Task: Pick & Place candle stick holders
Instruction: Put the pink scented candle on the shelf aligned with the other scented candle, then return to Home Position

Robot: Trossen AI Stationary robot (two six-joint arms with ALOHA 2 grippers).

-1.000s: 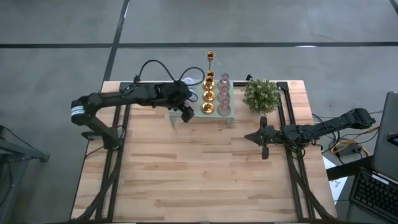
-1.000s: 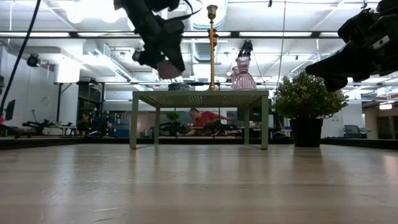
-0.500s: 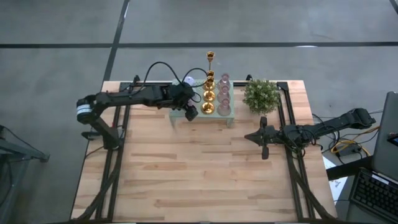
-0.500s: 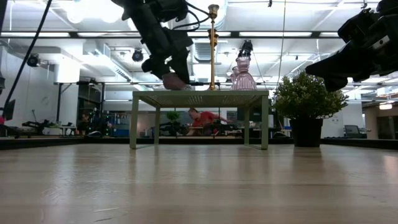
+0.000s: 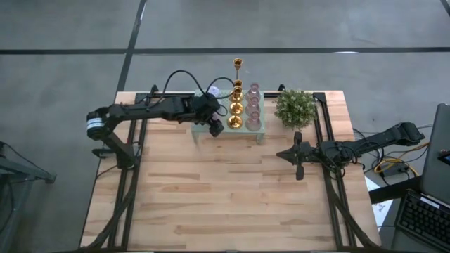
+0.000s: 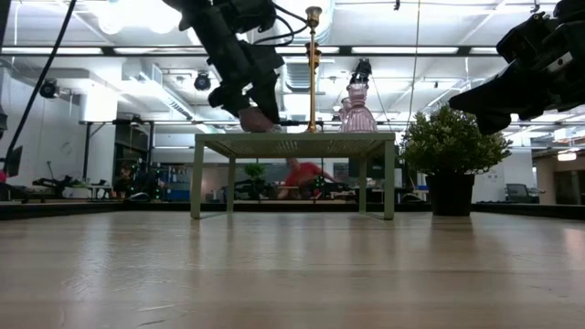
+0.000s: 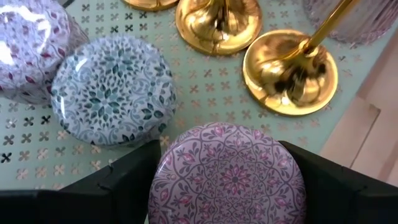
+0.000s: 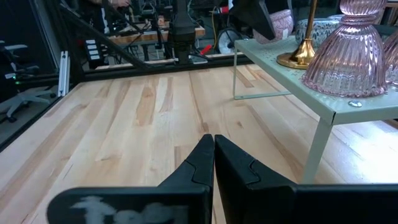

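pink holder [image 7: 229, 178] sits between the left gripper [image 7: 227, 180] jaws, on the stand [image 7: 205, 93].

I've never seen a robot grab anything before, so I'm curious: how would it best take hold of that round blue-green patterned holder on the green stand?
Grip the blue-green patterned holder across its round side wall, coming straight down from above. It is squat, with a domed, glossy top that offers no edge. A lilac holder sits close on one side and the pink one between the left gripper's jaws on another, so the fingers should probably go in the freer gaps.
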